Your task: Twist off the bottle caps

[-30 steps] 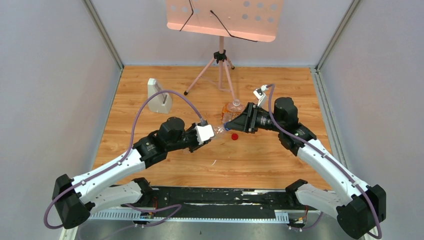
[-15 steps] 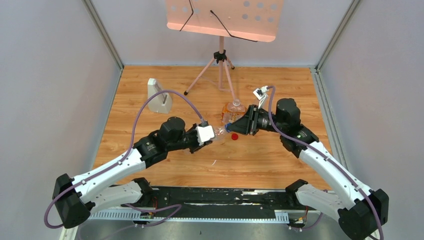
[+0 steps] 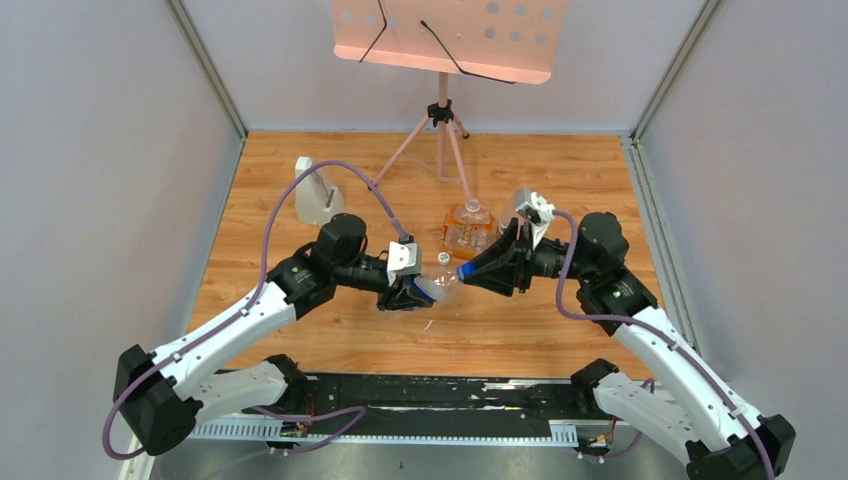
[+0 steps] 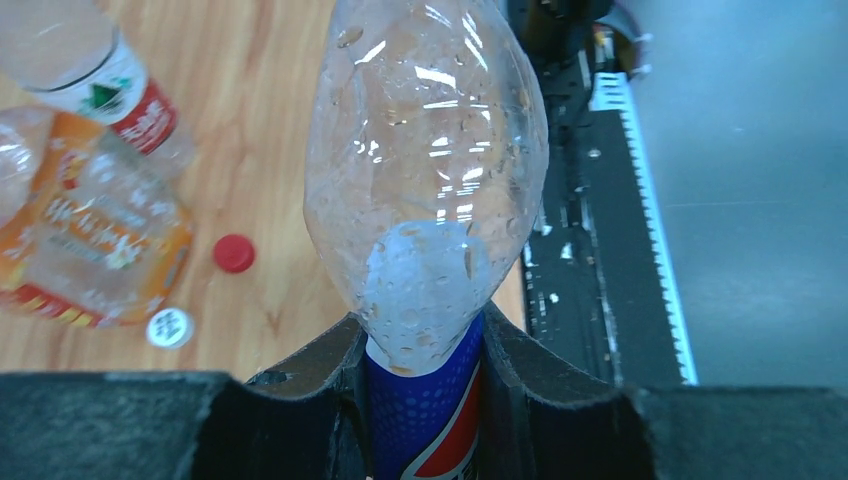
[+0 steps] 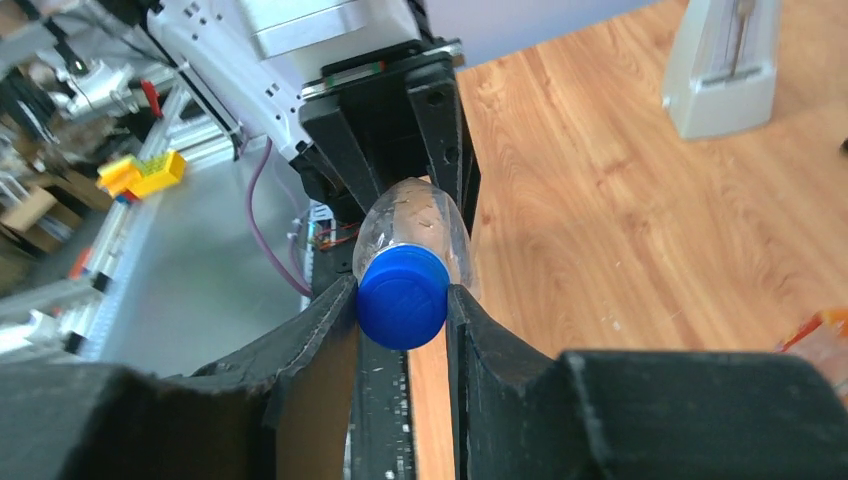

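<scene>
Both arms have swung toward the near edge since a second ago, carrying the Pepsi bottle [image 4: 425, 190] off the spot beside the other bottles and closer to the bases, and the right gripper's [image 3: 468, 272] jaws have narrowed onto the neck end. Nearest the bases, the left gripper [image 3: 410, 291] is clenched around the bottle's blue-labelled body and holds it in the air above the table [image 3: 520, 340], lying roughly level with its neck toward the right arm. The right gripper is clamped on the blue cap [image 5: 402, 297], a finger pressed against each side, and the cap looks fully seated on the neck. Just beyond, the red cap [image 4: 234, 253] and the white cap [image 4: 169, 327] lie loose on the wood, apart from each other and beside the orange-labelled bottle [image 4: 90, 250]; the red-white-green bottle [image 4: 115, 85] sits just past it. By that showing, two of the three caps are likely off and only the blue one is left to turn. Farther back stand the grey block [image 3: 315, 197] and the music stand [image 3: 448, 40], neither involved.
</scene>
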`<state>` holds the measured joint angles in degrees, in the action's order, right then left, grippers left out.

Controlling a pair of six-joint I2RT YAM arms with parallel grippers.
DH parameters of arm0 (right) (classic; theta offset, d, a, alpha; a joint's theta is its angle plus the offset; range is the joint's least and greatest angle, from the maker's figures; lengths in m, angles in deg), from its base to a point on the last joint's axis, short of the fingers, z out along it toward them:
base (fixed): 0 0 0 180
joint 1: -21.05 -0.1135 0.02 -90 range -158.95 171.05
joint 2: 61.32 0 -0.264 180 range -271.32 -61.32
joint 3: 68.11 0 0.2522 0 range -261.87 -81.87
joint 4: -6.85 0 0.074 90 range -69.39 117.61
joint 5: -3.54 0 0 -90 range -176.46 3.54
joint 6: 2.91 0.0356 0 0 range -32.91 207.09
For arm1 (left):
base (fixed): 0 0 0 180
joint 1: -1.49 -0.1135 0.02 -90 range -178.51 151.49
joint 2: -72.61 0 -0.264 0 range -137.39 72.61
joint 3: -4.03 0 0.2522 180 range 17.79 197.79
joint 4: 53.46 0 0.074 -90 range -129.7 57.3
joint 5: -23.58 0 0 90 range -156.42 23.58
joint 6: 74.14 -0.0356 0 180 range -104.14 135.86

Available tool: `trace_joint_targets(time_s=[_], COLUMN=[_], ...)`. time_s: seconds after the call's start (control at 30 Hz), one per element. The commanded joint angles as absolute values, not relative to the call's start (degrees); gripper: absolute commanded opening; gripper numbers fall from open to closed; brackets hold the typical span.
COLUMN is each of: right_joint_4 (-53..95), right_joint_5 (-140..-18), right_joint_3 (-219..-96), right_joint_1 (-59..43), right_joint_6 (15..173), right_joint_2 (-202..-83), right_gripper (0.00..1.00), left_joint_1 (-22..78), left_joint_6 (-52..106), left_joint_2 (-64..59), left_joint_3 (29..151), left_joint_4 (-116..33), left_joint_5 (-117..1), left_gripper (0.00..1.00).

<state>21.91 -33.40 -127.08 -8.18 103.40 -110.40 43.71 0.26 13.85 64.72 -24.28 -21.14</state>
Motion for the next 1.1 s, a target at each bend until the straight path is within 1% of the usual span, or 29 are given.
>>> trace_joint_targets(time_s=[0.0,0.2,0.33,0.47,0.53,0.6,0.63,0.77,0.83,0.9,1.03,1.07], right_joint_4=[18.32,17.83,17.14,18.26,19.14,20.29,23.16,30.41,31.85,31.86,31.53,31.56], right_joint_5=[-26.96,-26.84,-28.39,-36.46,-42.59,-53.46,-58.88,-71.94,-73.51,-72.20,-72.89,-73.76], right_joint_3=[-125.51,-122.23,-121.06,-120.19,-119.60,-118.75,-118.44,-116.17,-114.32,-112.94,-111.91,-111.94], right_joint_1=[-7.87,-7.89,-7.92,-7.88,-7.87,-7.87,-7.94,-7.91,-7.89,-7.87,-8.39,-8.61], right_joint_6=[91.91,85.35,85.21,87.50,92.00,98.11,101.87,113.73,117.41,119.81,121.43,121.33], right_joint_2=[-104.87,-98.93,-97.09,-96.44,-96.47,-97.21,-97.87,-100.89,-103.03,-105.68,-111.73,-113.40], right_gripper=[0.00,0.00,0.00,0.00,0.00,0.01,0.01,0.01,0.02,0.03,0.04,0.05], left_joint_1=[42.76,42.32,42.27,42.27,42.27,42.27,42.27,42.27,42.27,42.27,42.27,42.27], left_joint_6=[2.35,2.75,2.56,3.63,5.31,7.05,7.67,11.09,11.77,12.08,12.27,12.30], left_joint_2=[12.83,13.23,13.13,13.70,14.94,16.77,18.22,23.22,25.39,26.85,27.58,27.38], left_joint_3=[67.82,68.29,68.66,68.16,66.63,64.74,64.11,59.18,57.26,56.08,55.54,55.50], left_joint_4=[-22.12,-21.08,-20.43,-21.78,-24.00,-27.00,-29.38,-37.10,-39.92,-41.68,-42.11,-42.09], left_joint_5=[-11.11,-7.13,-7.38,-14.10,-20.24,-26.63,-30.23,-37.70,-40.72,-42.37,-43.06,-43.05], left_gripper=[0.00,0.00,0.00,0.00,0.00,0.00,0.00,0.00,0.00,0.00,0.00,0.00])
